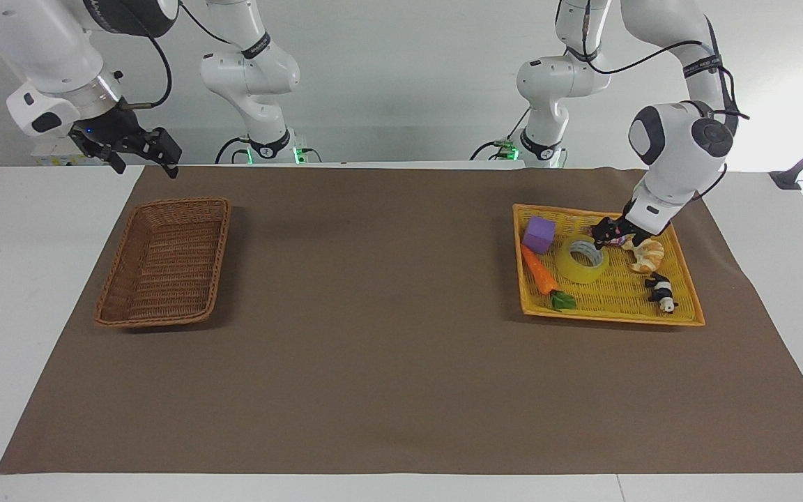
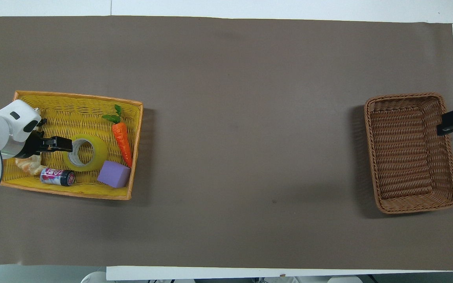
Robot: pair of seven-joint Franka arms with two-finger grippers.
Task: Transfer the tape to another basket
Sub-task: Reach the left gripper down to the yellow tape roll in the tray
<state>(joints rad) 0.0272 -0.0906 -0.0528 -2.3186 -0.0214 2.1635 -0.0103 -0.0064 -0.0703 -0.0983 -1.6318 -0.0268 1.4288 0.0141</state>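
Observation:
The tape (image 1: 584,259) is a yellow roll lying flat in the middle of the bright yellow wicker basket (image 1: 610,317) at the left arm's end of the table; it also shows in the overhead view (image 2: 85,152). My left gripper (image 1: 607,233) hangs low over that basket, at the tape's edge on the side nearer the robots (image 2: 63,144). The brown wicker basket (image 1: 164,265) stands empty at the right arm's end (image 2: 409,151). My right gripper (image 1: 145,166) is open and empty and waits above the table's edge by the wicker basket.
In the yellow basket lie a purple block (image 1: 539,234), a carrot (image 1: 539,272), a croissant (image 1: 645,256), a panda figure (image 1: 662,291) and a small can (image 2: 57,177). A brown mat (image 1: 387,335) covers the table between the baskets.

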